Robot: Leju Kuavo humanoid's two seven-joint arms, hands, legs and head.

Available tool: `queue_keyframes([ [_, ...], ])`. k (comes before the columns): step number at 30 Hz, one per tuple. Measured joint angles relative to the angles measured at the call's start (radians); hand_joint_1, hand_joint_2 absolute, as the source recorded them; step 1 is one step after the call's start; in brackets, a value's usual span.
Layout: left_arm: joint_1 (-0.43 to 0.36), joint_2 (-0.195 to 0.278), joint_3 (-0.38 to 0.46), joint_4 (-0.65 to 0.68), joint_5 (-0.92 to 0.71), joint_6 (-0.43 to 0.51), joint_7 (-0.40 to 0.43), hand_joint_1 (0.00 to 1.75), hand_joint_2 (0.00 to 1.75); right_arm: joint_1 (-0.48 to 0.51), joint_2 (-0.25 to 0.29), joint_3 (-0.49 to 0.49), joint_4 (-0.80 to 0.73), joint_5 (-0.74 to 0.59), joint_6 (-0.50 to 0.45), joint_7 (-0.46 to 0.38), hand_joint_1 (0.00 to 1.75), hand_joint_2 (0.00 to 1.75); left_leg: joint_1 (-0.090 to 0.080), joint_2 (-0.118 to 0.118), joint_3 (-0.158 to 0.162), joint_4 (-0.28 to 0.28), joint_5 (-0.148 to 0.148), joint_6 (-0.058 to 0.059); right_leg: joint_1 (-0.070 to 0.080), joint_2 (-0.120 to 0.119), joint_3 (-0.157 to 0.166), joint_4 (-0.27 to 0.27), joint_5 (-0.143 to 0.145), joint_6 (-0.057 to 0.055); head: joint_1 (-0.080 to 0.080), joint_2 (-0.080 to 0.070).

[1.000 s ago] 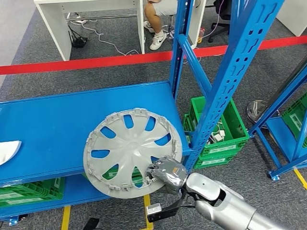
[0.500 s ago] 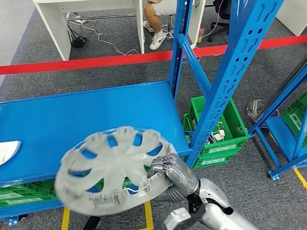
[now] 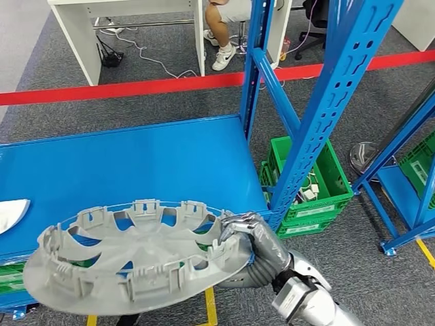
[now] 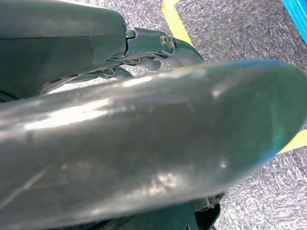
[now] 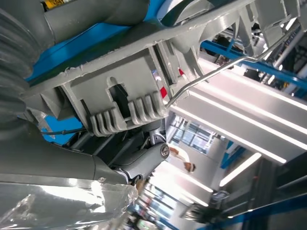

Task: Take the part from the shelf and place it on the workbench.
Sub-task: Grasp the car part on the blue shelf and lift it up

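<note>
at the near edge of the blue metal shelf (image 3: 128,163), the round grey plastic wheel cover (image 3: 128,261) hangs lifted and tilted, stretching left from the right hand (image 3: 251,241) gripping its right rim.

Right hand (image 3: 253,241) lifted hubcap (image 3: 134,257) off blue shelf (image 3: 128,163), tipped nearly flat, carried leftward toward camera.

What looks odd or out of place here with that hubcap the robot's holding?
The grey hubcap is held by one edge only, in the right hand, and hangs tilted out past the blue shelf with its clip side up. Its far side has no visible support, so the hold looks lopsided. No damage shows.
</note>
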Motion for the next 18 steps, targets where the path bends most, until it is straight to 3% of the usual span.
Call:
queue_keyframes([
  [8, 0.001, -0.002, -0.002, 0.0, -0.039, 0.046, -0.075, 0.0, 0.0, 0.033, 0.009, -0.064, 0.0, -0.162, 0.103, 0.078, 1.75, 1.75, 0.0, 0.0, 0.0, 0.0, 0.0, 0.0, 0.0, 0.0, 0.0, 0.0, 0.0, 0.0, 0.0, 0.0],
  [13, 0.001, -0.004, -0.003, 0.0, -0.046, 0.054, -0.085, 0.0, 0.0, 0.044, 0.009, -0.084, 0.0, -0.174, 0.11, 0.086, 1.75, 1.75, 0.0, 0.0, -0.001, 0.0, 0.0, 0.0, 0.0, 0.0, -0.001, 0.0, 0.0, 0.0, 0.0, 0.0],
  [17, 0.001, -0.004, -0.003, 0.0, -0.046, 0.055, -0.093, 0.0, 1.75, 0.049, 0.009, -0.092, 0.0, -0.179, 0.114, 0.091, 1.75, 1.75, 0.0, 0.0, -0.001, 0.0, 0.0, 0.0, 0.0, 0.0, -0.001, 0.0, 0.0, 0.0, 0.0, 0.0],
  [18, 0.001, -0.004, -0.003, 0.0, -0.048, 0.055, -0.102, 0.0, 1.75, 0.051, 0.009, -0.094, 0.0, -0.188, 0.119, 0.098, 1.75, 1.75, 0.0, 0.0, -0.001, 0.0, 0.0, 0.0, 0.0, 0.0, -0.001, 0.0, 0.0, 0.0, 0.0, 0.0],
])
